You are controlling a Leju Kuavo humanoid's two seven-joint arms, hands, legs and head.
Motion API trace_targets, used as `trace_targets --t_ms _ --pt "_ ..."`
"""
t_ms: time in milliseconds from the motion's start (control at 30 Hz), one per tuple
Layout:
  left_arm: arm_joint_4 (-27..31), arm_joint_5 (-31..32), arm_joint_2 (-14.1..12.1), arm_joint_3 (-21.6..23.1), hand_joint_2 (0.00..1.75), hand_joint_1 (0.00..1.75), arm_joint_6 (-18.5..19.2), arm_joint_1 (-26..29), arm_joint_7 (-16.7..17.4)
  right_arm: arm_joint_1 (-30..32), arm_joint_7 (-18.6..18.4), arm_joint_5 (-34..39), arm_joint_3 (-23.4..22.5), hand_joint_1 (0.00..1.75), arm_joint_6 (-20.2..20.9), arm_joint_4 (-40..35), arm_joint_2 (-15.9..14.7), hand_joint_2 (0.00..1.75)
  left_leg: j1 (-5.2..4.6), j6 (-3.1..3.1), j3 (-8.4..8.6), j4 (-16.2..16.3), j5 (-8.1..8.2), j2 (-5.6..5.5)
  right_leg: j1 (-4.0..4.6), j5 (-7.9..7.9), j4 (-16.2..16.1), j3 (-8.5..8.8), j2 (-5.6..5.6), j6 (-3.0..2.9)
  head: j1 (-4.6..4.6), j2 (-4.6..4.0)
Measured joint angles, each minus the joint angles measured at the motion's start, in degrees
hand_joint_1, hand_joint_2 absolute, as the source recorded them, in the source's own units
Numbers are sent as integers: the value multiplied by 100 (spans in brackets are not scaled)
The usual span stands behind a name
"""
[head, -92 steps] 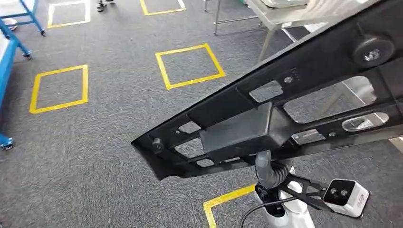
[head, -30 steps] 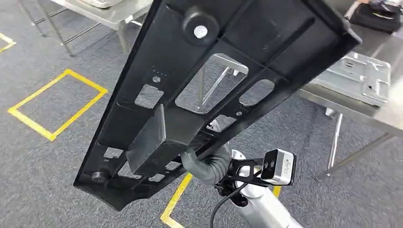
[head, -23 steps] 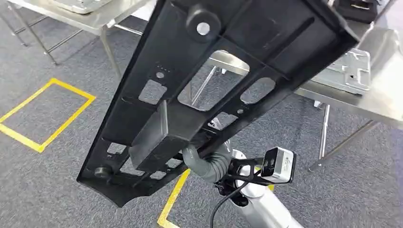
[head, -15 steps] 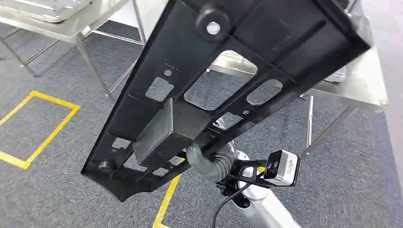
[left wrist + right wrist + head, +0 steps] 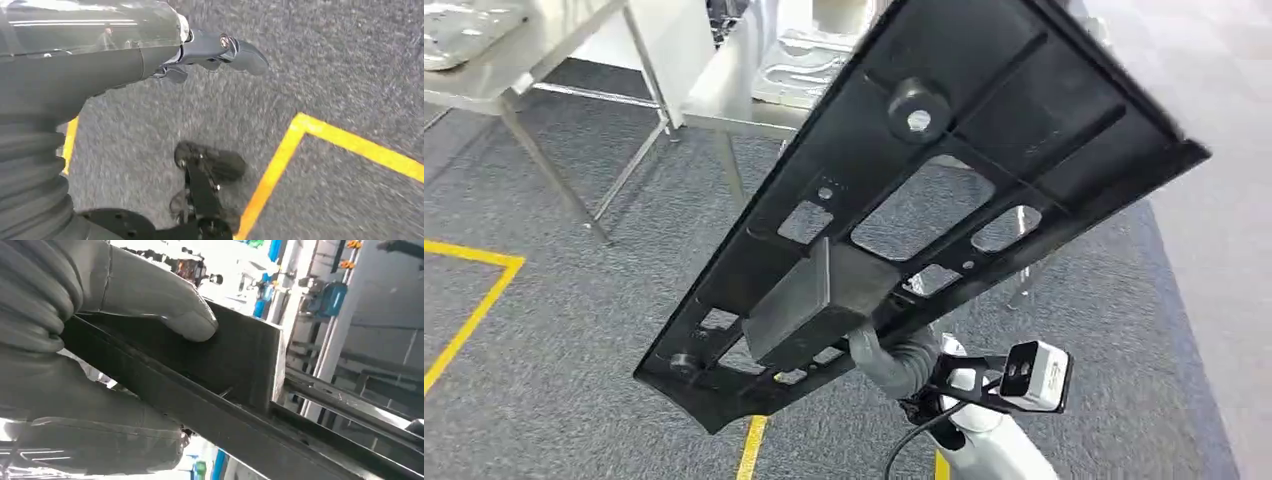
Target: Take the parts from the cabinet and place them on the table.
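Our right hand (image 5: 100, 340) grips the long black part (image 5: 944, 190), tilted above the carpet near the metal surface (image 5: 724, 100); our left hand (image 5: 210, 50) hangs, fingers apart, empty.

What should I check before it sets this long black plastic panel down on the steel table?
1. Grip: right hand holds the long black plastic panel by its box-shaped block, thumb pressed on it: ok.
2. Panel attitude: tilted, far end raised over the table: not ok for setting down.
3. Landing spot: the steel table already carries a pale metal part; free room is hidden behind the panel: cannot tell.
4. Left hand: empty, hanging over the grey carpet, out of the way: ok.
5. Standoff from the table edge: cannot tell.
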State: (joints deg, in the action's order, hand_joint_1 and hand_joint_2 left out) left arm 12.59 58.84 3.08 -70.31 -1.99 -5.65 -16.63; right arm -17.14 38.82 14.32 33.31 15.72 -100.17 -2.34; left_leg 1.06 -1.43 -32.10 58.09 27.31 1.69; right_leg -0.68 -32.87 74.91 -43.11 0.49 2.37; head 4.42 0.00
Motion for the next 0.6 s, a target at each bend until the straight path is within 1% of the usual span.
trace_targets --t_ms 33,67,100,133,167,200,233,300,333,367,400,433,467,500,533,567,600 --pt "0 2 0 0 175 0 0 2 -2 17 2 -2 -2 175 -2 11 -17 175 -3 2 4 2 6 76 -9 57 70 -43 -9 9 0 0" --pt "0 13 0 0 175 0 4 -2 -11 28 11 -9 -4 175 -2 15 -33 175 -3 9 11 2 13 133 -9 205 -108 41 -25 6 0 0" --pt "0 35 0 0 175 0 9 -5 -13 33 26 -20 -13 175 -2 15 -46 175 -3 16 25 2 25 198 -6 444 -531 259 -55 -9 0 0" --pt "0 37 2 0 175 0 18 -7 -22 33 39 -28 -26 175 -2 15 -55 175 -5 35 48 2 39 250 2 691 -1089 560 -140 -41 0 0" --pt "0 37 2 0 175 0 29 -9 -31 33 50 -33 -33 175 -2 13 -61 175 -16 52 75 1 56 300 42 824 -1558 824 -411 -94 0 0" --pt "0 39 4 0 175 0 33 -9 -41 35 61 -44 -37 175 -2 13 -72 175 -59 88 83 6 79 339 121 736 -1650 860 -578 -143 0 0" --pt "0 39 2 0 175 0 44 -5 -50 40 81 -52 -39 175 0 13 -81 175 -51 118 90 5 92 399 117 768 -1663 837 -470 -170 0 0" --pt "0 39 2 0 175 0 63 -12 -55 82 107 -92 -63 175 15 13 -109 175 -50 179 130 -29 102 500 127 756 -1656 818 -354 -216 0 0" --pt "0 39 2 0 175 0 70 -31 -52 111 109 -112 -81 175 24 11 -122 175 -71 223 163 -40 120 558 85 786 -1716 839 -293 -262 0 0" --pt "0 39 -9 0 175 0 79 -42 -48 139 109 -127 -85 175 35 9 -125 175 -31 252 151 18 181 395 44 812 -1757 879 -272 -285 0 0" --pt "0 39 -11 0 175 0 92 -43 -46 137 114 -168 -94 175 44 9 -133 175 -31 274 27 294 373 91 37 817 -1769 884 -229 -315 0 0" --pt "0 39 -11 2 175 0 137 -33 -33 141 111 -227 -101 175 50 9 -129 175 -29 285 -161 682 581 -34 39 819 -1769 882 -199 -330 0 0" --pt "0 39 -11 2 175 0 175 -11 -24 155 111 -266 -107 175 63 9 -129 175 -28 301 -427 1225 822 -92 45 808 -1768 881 -152 -348 0 0" --pt "0 37 -13 2 175 0 214 14 -20 182 111 -288 -109 175 70 9 -129 175 -29 312 -634 1624 939 -111 52 804 -1761 881 -105 -354 0 0" --pt "0 37 -15 2 175 0 225 33 -17 204 111 -295 -109 175 70 9 -129 175 -29 317 -745 1787 901 -112 56 796 -1755 886 -55 -359 0 0" --pt "0 35 -20 0 175 0 242 39 -19 218 111 -304 -111 175 68 9 -129 175 -29 313 -718 1663 739 -112 56 788 -1749 896 -17 -355 0 0" --pt "0 37 -24 0 175 0 260 35 -26 224 111 -306 -118 175 68 7 -129 175 -28 302 -576 1286 467 -112 52 775 -1736 908 20 -340 0 0"
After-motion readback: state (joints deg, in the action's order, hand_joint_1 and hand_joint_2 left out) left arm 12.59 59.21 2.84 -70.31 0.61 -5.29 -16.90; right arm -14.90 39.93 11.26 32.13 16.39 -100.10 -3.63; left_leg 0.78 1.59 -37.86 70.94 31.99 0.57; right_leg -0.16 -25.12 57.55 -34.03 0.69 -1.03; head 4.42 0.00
